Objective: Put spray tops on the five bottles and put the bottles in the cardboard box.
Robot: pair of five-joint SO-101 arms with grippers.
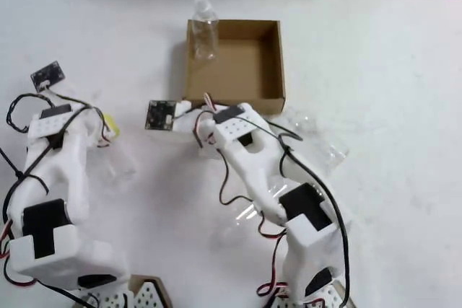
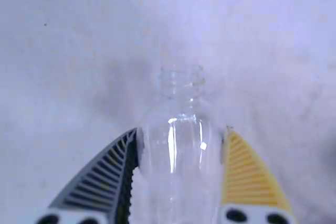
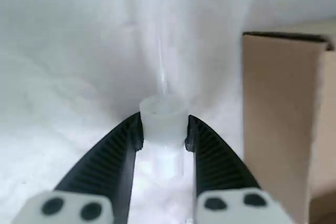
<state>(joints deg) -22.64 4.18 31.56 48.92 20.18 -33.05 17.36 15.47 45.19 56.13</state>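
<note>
High view: white matte counter (image 1: 390, 70), brown cardboard box (image 1: 276, 63) open-topped, square, plain walls, at the middle far side. One clear plastic bottle (image 1: 204, 34) sits over the box's far-left corner, neck pointing away from the arms. Can't tell if it's inside or leaning on the wall, or if it's capped. Both arms are white printed shells with black motors and loose red/black wiring. Left arm (image 1: 58, 164) is well left of the box, its yellow finger (image 1: 110, 125) showing at the tip. Right arm (image 1: 253, 156) has its wrist just in front of the box's near wall. Some crinkly clear plastic (image 1: 317, 142) lies on the counter right of that arm; too faint to say what.

Left wrist view: left end effector (image 2: 181, 132) is grasping a second bottle (image 2: 181, 103) around the body. It has one dark grey ribbed finger (image 2: 105, 177) and one yellow ribbed finger (image 2: 247, 177), both touching the sides. Bottle is transparent, round-shouldered and glossy with highlights. The threaded neck (image 2: 181, 80) is open, no top on it, pointing away from the camera.

Right wrist view: right end effector (image 3: 164, 124) is clenched on a spray top (image 3: 164, 132), with two black ribbed fingers on its frosted white cylindrical collar. A thin clear dip tube (image 3: 163, 77) sticks straight out past the tips. A box wall (image 3: 283, 119) stands close beside it, not touching.
</note>
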